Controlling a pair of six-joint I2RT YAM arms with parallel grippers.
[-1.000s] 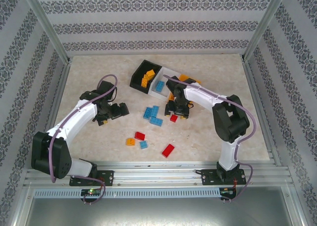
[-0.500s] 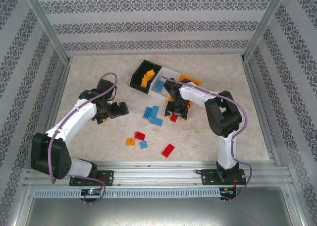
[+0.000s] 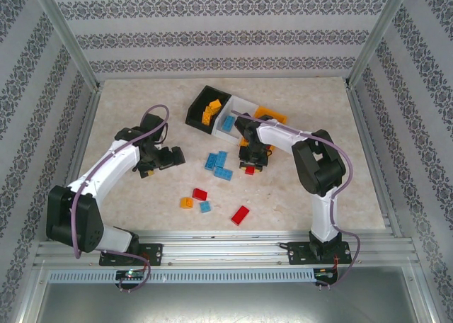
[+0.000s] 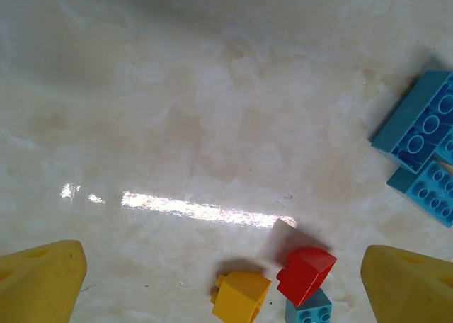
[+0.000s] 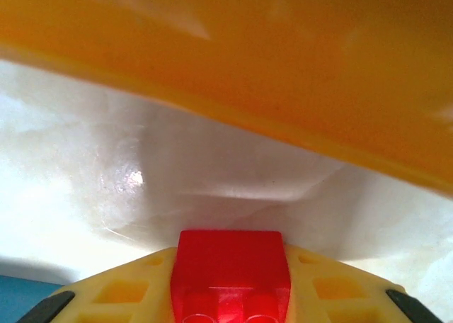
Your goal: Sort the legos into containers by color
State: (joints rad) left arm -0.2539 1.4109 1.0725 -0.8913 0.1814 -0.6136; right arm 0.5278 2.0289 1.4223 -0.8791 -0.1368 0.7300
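Since a second ago the right gripper (image 3: 253, 161) has narrowed its jaws to pinch a small red studded plastic brick (image 5: 230, 266) on the pale marbled tabletop (image 3: 141, 110), just near of the orange plastic bin (image 3: 274, 113), presumably for lifting, while the left gripper (image 3: 168, 157) hovers to the left, jaws spread.

Marbled tabletop (image 3: 134, 103), patterned walls (image 3: 212, 38)

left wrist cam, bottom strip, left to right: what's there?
yellow fingertip → orange-yellow lego → red lego → second yellow fingertip. The small blue lego overlaps the red one, so it's left out.
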